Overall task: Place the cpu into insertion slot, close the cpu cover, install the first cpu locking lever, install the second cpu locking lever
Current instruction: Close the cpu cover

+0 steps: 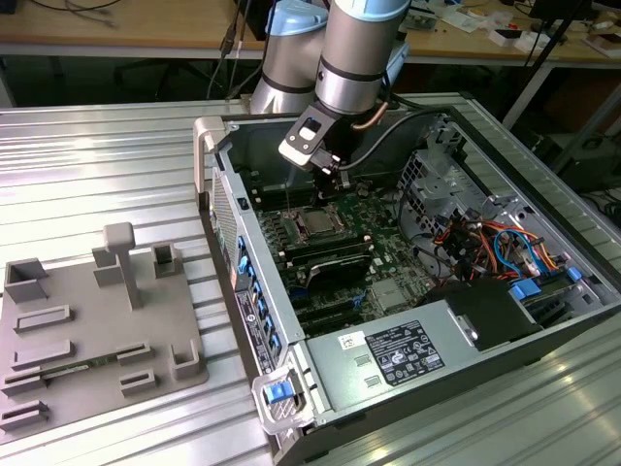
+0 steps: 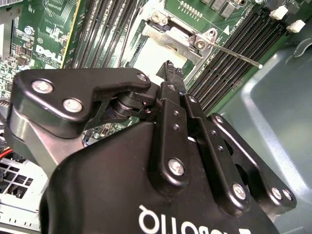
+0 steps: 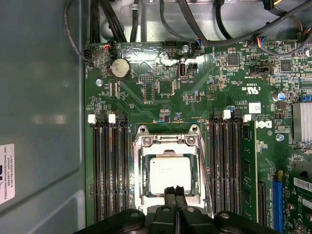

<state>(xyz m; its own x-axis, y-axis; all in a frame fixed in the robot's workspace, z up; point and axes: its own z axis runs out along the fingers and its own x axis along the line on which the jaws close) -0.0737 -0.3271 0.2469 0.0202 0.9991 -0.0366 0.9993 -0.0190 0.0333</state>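
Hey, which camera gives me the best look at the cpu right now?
The first wrist view: it looks straight down on the cpu, nearly all its silver top visible. The exterior view shows it small and angled under the gripper. In the second wrist view the gripper hides most of it.

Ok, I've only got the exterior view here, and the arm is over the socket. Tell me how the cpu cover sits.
Observer: In the first wrist view the cpu cover looks laid flat around the cpu, whose silver top shows through the cut-out.
Operator: Now describe the hand.
Observer: The hand is shut, its tips poised at the cpu's edge. I cannot tell whether they touch it.
Operator: Report the levers.
Observer: In the second wrist view one thin locking lever angles out from the cpu cover's corner across the memory slots, not tucked alongside.
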